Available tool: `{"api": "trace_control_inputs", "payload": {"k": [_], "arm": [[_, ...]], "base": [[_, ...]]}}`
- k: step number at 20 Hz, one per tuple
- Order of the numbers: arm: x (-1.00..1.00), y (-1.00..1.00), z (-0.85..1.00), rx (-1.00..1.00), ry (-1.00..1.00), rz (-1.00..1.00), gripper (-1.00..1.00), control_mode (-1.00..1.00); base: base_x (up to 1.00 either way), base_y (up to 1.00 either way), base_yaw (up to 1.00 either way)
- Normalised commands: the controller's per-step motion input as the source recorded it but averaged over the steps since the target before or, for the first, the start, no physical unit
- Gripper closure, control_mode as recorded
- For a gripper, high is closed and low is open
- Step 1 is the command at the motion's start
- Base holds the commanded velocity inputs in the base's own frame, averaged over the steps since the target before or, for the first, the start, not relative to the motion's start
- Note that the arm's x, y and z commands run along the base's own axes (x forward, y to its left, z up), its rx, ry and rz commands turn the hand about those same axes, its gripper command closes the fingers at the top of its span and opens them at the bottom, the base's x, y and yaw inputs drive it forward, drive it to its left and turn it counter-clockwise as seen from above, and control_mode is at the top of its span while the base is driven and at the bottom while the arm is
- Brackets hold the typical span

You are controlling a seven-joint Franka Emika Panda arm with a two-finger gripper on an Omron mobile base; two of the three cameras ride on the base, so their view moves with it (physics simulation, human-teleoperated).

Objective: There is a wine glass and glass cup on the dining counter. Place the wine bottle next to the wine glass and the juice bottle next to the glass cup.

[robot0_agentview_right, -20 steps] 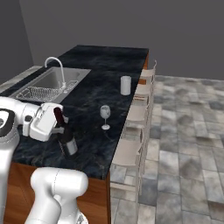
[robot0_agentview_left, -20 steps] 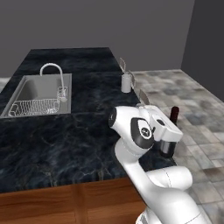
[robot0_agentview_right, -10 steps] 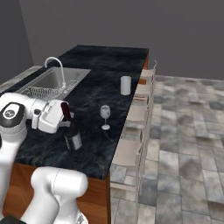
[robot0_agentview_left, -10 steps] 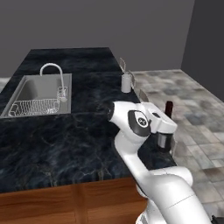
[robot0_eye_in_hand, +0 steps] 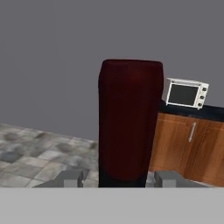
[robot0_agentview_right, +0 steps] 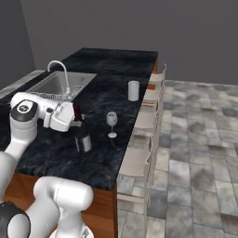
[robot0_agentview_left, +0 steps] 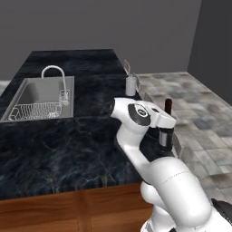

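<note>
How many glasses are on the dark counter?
2. The wine glass stands near the counter's edge by the chairs, close to the wine bottle that the fingers hold. The glass cup stands farther back along that edge.

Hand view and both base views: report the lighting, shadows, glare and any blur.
Hand view: the dark red neck of the wine bottle stands close and soft-edged, evenly lit, no glare; the toaster oven behind is sharper. Right base view: flat light, only a faint shadow under the wine glass, and the dining counter shows no highlight. Left base view: coarse and slightly blurry, and the glass cup looks pale.
</note>
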Motion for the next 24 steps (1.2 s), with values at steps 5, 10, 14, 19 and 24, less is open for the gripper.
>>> {"api": "trace_control_inputs", "payload": {"k": [5,10,14,19,24], "arm": [[0.29,-0.11,-0.18,0.04,-0.07,0.00,1.00,-1.00],[0.37,-0.05,-0.18,0.03,-0.04,0.00,1.00,-1.00],[0.15,-0.03,-0.22,0.02,0.00,0.05,1.00,-1.00],[0.30,-0.06,-0.21,0.00,0.02,0.01,1.00,-1.00],[0.30,-0.12,-0.19,0.00,0.02,0.03,1.00,-1.00]], "base": [[0.00,0.00,0.00],[0.00,0.00,0.00],[0.00,0.00,0.00],[0.00,0.00,0.00],[0.00,0.00,0.00]]}}
